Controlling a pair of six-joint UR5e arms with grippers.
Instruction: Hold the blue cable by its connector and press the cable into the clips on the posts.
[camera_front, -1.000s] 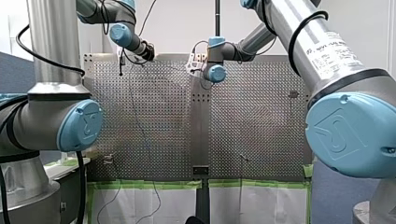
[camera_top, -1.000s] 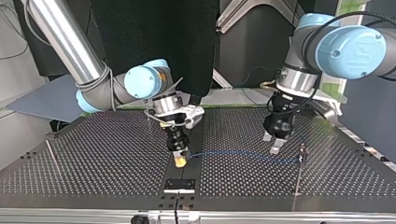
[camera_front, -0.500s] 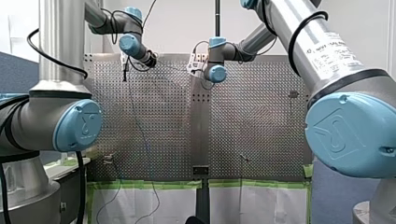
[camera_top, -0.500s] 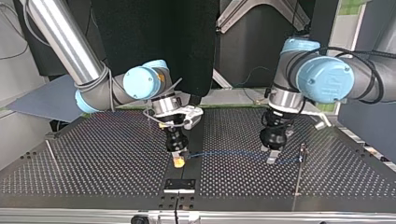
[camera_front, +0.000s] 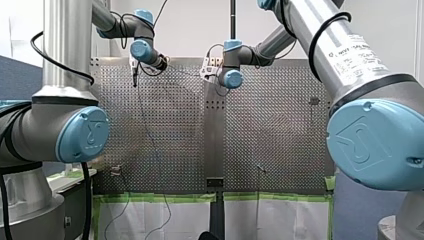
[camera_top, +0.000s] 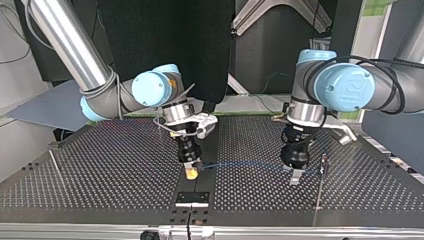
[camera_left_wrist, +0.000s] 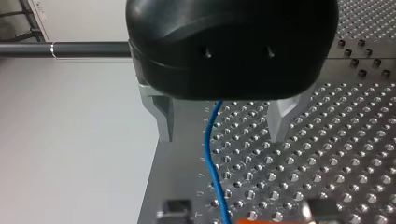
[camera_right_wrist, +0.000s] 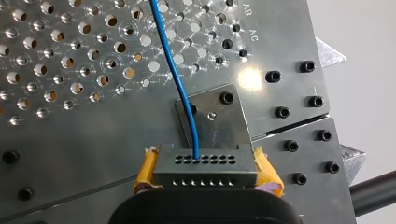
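Your right tool (camera_right_wrist: 206, 173) clamps the rigid connector (camera_right_wrist: 205, 163); the likely floppy blue cable (camera_left_wrist: 208, 149) threads your spread left tool (camera_left_wrist: 220, 135).

This is a robotics lab. A perforated metal desk (camera_top: 100, 165) stands between the robot's left arm (camera_front: 60, 125) and right arm (camera_front: 350, 75), both industrial. Green tape (camera_front: 150, 198) edges the desk, a black curtain (camera_top: 165, 45) hangs beyond, and a bare white wall (camera_front: 190, 25) backs it.

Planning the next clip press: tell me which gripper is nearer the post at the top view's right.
Left. My left gripper hangs right beside the post; my right gripper is well away at mid-table, clamped on the connector.
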